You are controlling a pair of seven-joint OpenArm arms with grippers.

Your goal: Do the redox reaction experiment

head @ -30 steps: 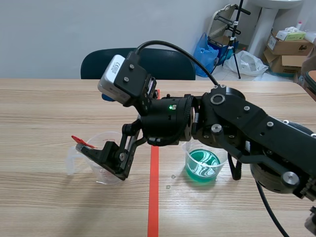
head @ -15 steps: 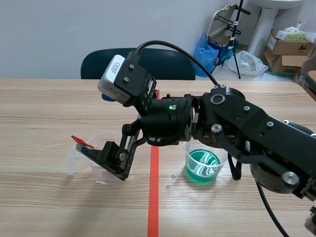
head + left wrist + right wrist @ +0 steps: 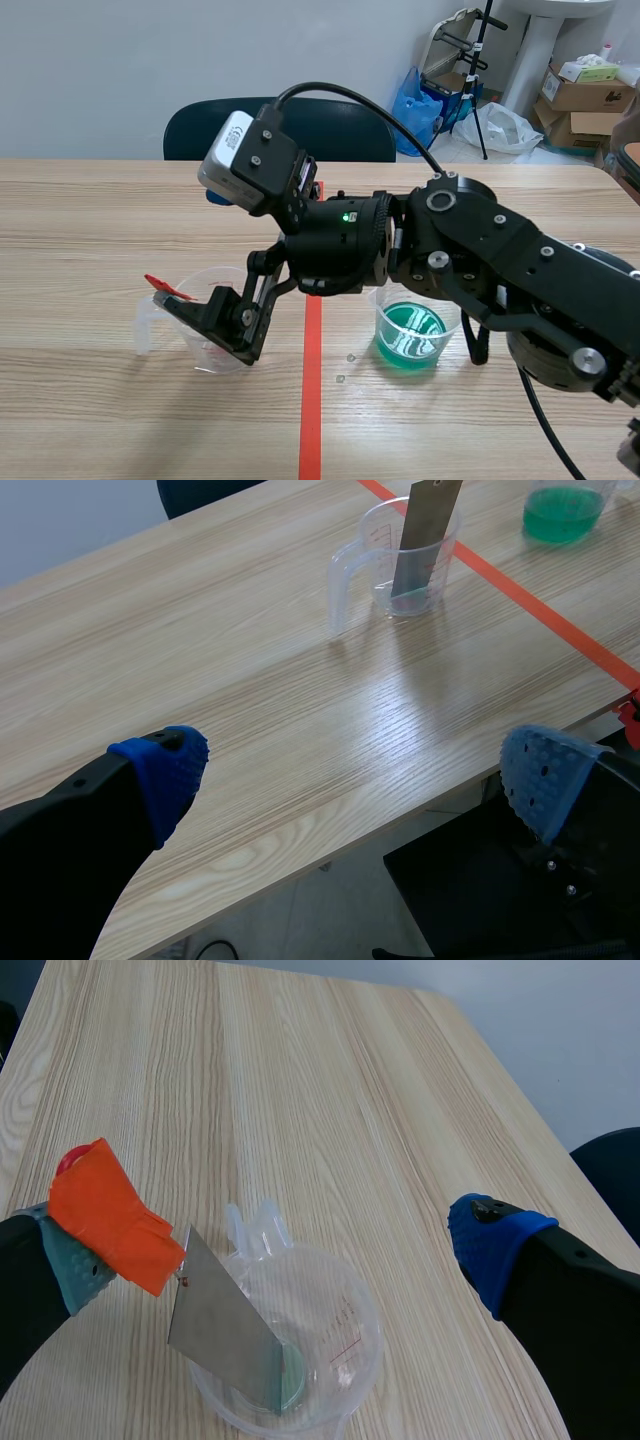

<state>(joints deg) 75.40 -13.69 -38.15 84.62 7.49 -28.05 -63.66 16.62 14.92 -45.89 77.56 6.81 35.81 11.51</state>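
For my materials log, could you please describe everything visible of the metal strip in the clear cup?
The metal strip is a thin, flat, dull grey rectangle. It leans tilted in the clear measuring cup, its lower end at the bottom in a trace of greenish liquid, its upper end above the rim. Its top corner sits at the orange-red tab on one finger of the open right gripper.

Pale wall (image 3: pixel 100 60), dark chair (image 3: pixel 200 128), cardboard boxes (image 3: pixel 585 95)
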